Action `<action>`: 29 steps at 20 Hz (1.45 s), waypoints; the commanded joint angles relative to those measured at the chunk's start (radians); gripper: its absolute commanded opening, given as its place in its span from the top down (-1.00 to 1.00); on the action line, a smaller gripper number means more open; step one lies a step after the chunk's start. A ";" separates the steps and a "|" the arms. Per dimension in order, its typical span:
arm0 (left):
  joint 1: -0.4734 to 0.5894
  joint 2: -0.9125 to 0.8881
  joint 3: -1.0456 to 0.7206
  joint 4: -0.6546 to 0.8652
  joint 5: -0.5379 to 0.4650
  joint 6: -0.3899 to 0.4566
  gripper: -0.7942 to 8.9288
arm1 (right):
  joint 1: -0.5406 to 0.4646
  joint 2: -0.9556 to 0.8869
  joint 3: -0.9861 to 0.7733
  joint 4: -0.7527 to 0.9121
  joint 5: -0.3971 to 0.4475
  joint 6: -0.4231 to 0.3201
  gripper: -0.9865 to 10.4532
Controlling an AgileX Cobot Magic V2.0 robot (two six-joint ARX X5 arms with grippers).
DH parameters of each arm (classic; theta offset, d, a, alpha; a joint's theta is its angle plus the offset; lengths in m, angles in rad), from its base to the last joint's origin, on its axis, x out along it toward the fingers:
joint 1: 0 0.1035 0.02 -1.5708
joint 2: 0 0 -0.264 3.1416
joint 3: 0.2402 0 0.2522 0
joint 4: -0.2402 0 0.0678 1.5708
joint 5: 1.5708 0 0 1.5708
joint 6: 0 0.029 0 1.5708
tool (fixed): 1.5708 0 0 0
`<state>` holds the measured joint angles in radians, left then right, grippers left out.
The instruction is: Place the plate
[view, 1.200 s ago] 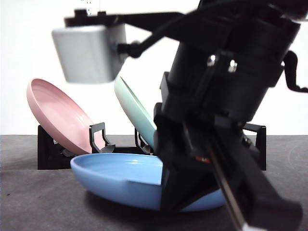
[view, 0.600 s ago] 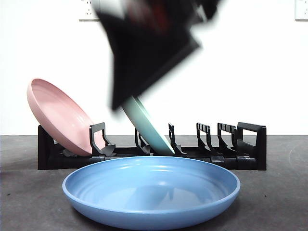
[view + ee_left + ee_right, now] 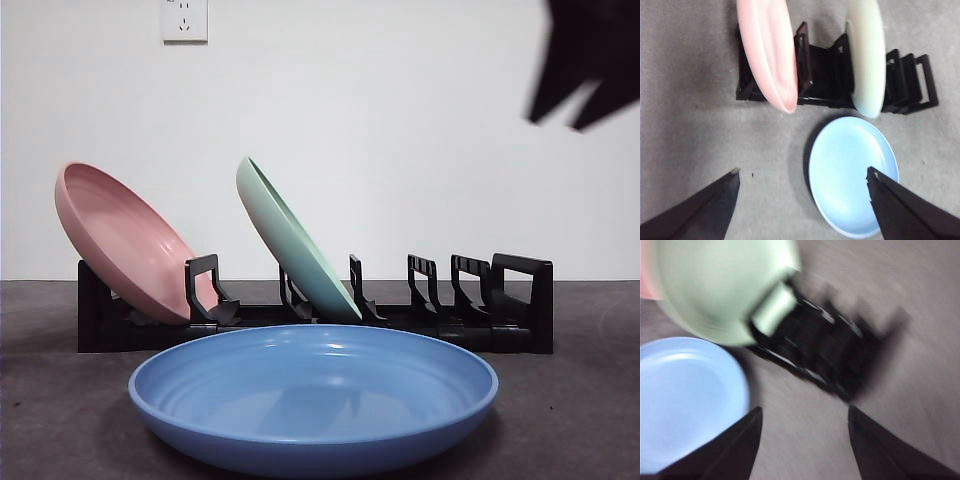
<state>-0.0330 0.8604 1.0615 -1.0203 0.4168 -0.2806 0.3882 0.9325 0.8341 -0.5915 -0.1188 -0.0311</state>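
Blue plate (image 3: 314, 400): lies flat on the grey table (image 3: 60, 420), just in front of the black rack (image 3: 515, 300), free of both grippers; its rim faces up and nothing sits in it.

Black rack: stands behind the blue plate, long side across the front view, with several upright dividers; the slots toward the end away from the pink plate hold nothing.

Green plate (image 3: 295, 245): leans on edge in a middle slot of the rack, tilted toward the pink plate's side.

Pink plate (image 3: 125, 245): leans on edge at 1 end of the rack, tilted the same way.

Left gripper (image 3: 802, 192): high above the table, looking down on rack and plates; jaws spread wide, holding nothing.

Right gripper (image 3: 802, 422): raised over the rack end of the table, blurred; jaws apart, holding nothing. A dark tip shows at the front view's upper corner.
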 commanded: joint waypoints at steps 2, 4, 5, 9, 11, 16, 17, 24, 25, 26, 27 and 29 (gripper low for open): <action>-0.003 0.125 0.073 0.013 -0.038 -0.009 0.00 | -0.136 -0.056 -0.048 -0.064 -0.043 0.042 0.35; -0.022 0.225 0.151 0.002 -0.100 -0.008 0.00 | -0.172 -0.082 -0.082 -0.069 -0.046 0.055 0.35; -0.037 0.283 0.208 -0.007 -0.142 -0.003 0.00 | -0.180 -0.097 -0.095 -0.067 -0.046 0.058 0.35; -0.110 0.484 0.420 -0.015 -0.286 0.009 0.00 | -0.182 -0.162 -0.116 -0.068 -0.038 0.064 0.35; -0.145 0.573 0.505 -0.045 -0.363 0.009 0.00 | -0.182 -0.195 -0.116 -0.073 -0.038 0.073 0.35; -0.213 0.756 0.631 -0.126 -0.555 0.016 0.00 | -0.182 -0.265 -0.116 -0.091 -0.029 0.072 0.35; -0.218 0.777 0.635 -0.114 -0.575 0.019 0.00 | -0.182 -0.277 -0.116 -0.097 -0.023 0.072 0.35; -0.222 0.872 0.636 -0.093 -0.635 0.018 0.01 | -0.182 -0.334 -0.116 -0.114 0.014 0.072 0.35; -0.222 0.872 0.636 -0.084 -0.635 0.018 0.02 | -0.182 -0.336 -0.116 -0.116 0.023 0.071 0.35; -0.222 0.872 0.636 -0.074 -0.635 0.018 0.12 | -0.182 -0.336 -0.116 -0.118 0.023 0.071 0.35; -0.223 0.872 0.636 -0.066 -0.635 0.018 0.29 | -0.182 -0.335 -0.116 -0.121 0.023 0.071 0.35; -0.223 0.872 0.636 -0.064 -0.635 0.018 0.55 | -0.182 -0.335 -0.116 -0.120 0.022 0.071 0.35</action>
<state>-0.2531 1.7210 1.6688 -1.0916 -0.2111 -0.2729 0.2035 0.5934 0.7162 -0.7181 -0.1009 0.0315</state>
